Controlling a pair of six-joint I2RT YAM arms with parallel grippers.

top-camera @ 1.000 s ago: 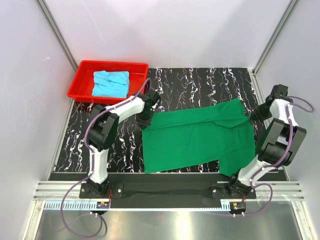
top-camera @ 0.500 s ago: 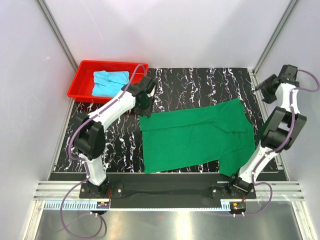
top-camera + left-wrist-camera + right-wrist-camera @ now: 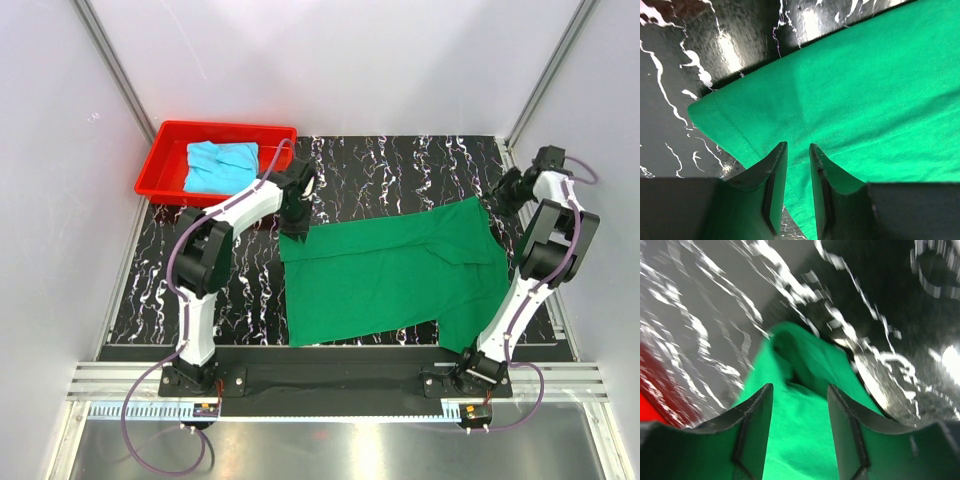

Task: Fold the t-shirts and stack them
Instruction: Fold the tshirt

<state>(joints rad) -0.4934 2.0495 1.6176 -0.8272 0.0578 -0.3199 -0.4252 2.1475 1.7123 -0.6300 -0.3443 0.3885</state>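
From the near edge, the dark green t-shirt (image 3: pixel 390 275) lay spread flat across the black marbled table (image 3: pixel 400 165), one sleeve reaching almost to the front rail by the right arm's base. At the shirt's far left corner the left gripper (image 3: pixel 296 222) pointed down over the cloth. In its wrist view the two fingers (image 3: pixel 775 190) stood only a narrow slot apart, with green fabric showing through the gap and nothing pinched. The hemmed corner lay just left of the tips. Across the table, the right gripper (image 3: pixel 505 190) hung beside the shirt's far right corner, its jaws spread wider. A rumpled green point of cloth lay between and beyond them (that view was blurred, so I could not tell whether they touched it). Farthest back, at the left, the light cyan-blue t-shirt (image 3: pixel 220 165) sat bunched in the red tray (image 3: pixel 160 165).
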